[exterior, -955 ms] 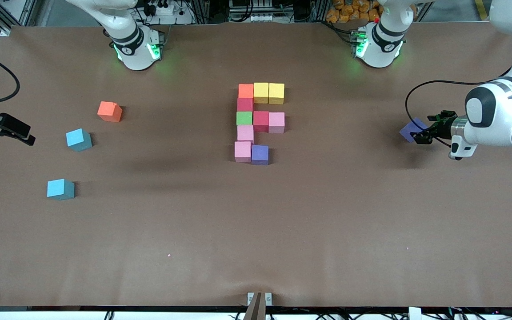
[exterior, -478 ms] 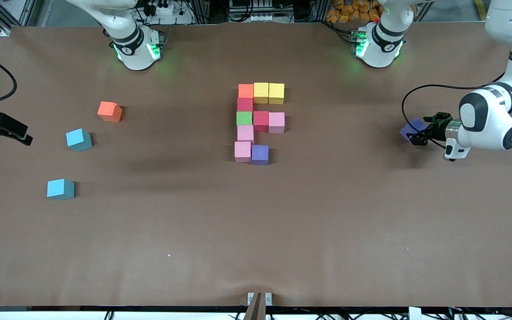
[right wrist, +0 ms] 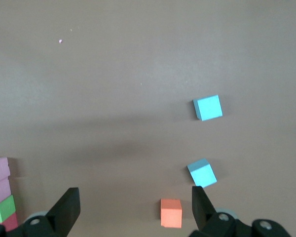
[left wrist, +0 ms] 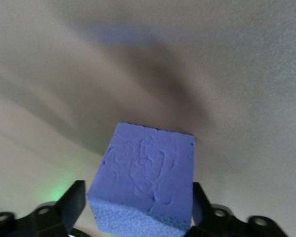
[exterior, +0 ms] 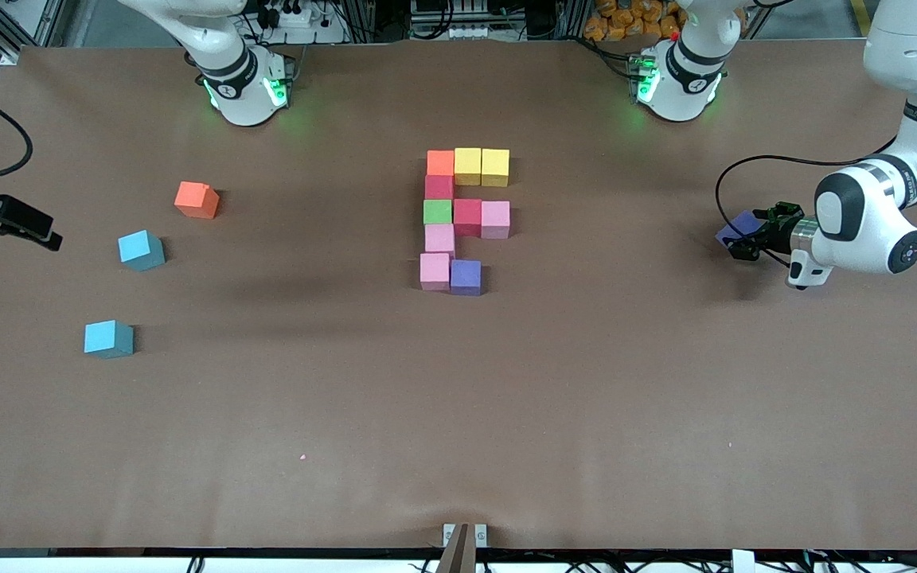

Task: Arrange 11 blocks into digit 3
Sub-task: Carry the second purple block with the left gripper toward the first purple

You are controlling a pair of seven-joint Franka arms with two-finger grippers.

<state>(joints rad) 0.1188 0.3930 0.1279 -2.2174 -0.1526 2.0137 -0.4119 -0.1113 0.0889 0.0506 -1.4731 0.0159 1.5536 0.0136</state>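
A loose purple block (exterior: 733, 231) (left wrist: 148, 177) lies on the table at the left arm's end. My left gripper (exterior: 745, 237) (left wrist: 138, 207) is low around it, open, with one finger close on each side. Ten blocks touch in a figure at mid-table, from the orange one (exterior: 440, 162) and two yellow ones (exterior: 481, 166) down a column to a pink (exterior: 434, 270) and a purple one (exterior: 465, 276). Another orange block (exterior: 197, 200) (right wrist: 171, 213) lies alone toward the right arm's end. My right gripper (exterior: 44, 237) (right wrist: 135, 207) waits open over that end, holding nothing.
Two light-blue cubes (exterior: 141, 250) (exterior: 108, 338) lie nearer to the front camera than the lone orange block; the right wrist view shows them too (right wrist: 202, 173) (right wrist: 207, 107). The brown table (exterior: 458, 414) is bare in its nearer half but for one light-blue cube.
The left arm has shifted a little toward mid-table, bringing its fingers farther around the purple block. The right gripper has drifted slightly. No block has moved.
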